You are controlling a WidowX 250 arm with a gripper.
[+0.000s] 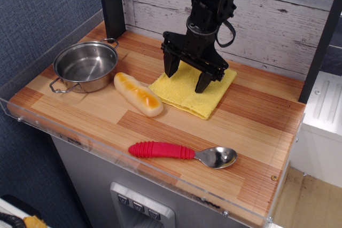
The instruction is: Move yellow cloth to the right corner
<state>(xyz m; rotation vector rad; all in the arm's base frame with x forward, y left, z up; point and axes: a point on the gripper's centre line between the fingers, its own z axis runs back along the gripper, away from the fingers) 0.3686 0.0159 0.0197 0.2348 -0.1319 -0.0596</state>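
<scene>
So the black gripper [187,79] is right down over the yellow cloth [193,91], a bit above the center of the frame. Its two fingers are spread apart, one tip near the cloth's left part and the other further right, both pointing down at the fabric. Can't really tell if the tips are actually touching the cloth or just hovering over it. Nothing is clamped between them.

The cloth itself lies flat and folded on the striped wood table [251,126], up toward the white plank wall [278,20] at the back, roughly mid-frame. Its lower left edge sits just beside the pale bread-roll toy with the orange top [138,94], which lies diagonally. Further left there's the steel pot [85,66], upright, apart from the roll.

Toward the bottom of the frame there's a spoon with a red handle [184,153] lying near the front acrylic rim, well apart from the cloth.

The right corner [291,86] of the table, next to the dark post on the right edge of the frame, has bare wood.
</scene>
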